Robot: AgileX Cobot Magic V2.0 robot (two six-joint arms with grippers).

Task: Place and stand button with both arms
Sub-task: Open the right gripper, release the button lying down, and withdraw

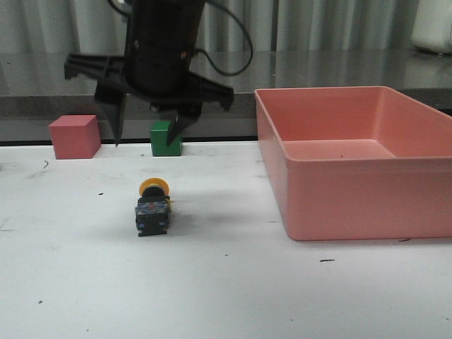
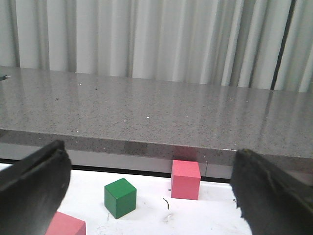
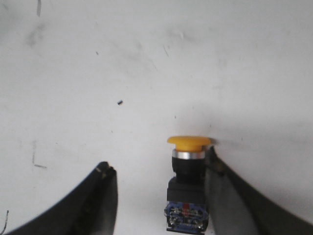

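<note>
White counter (image 1: 226, 296), grey curtained backdrop. Button (image 1: 153, 207) lies on side, cap toward rear, left of pink bin (image 1: 353, 212). Right gripper (image 3: 159, 196) spread, one finger beside button. Left gripper (image 2: 146, 196) spread, aloft. Step: pre-grasp; next, pinch body, tip upright. Pink cube (image 1: 73, 136), green cube (image 1: 166, 138) behind, clear.

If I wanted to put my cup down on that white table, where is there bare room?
The widest bare patch is the near strip in front of the button and the bin. The stretch left of the button, in front of the pink cube, is free too. It is crowded around the button, under the open gripper, near the green cube.
</note>
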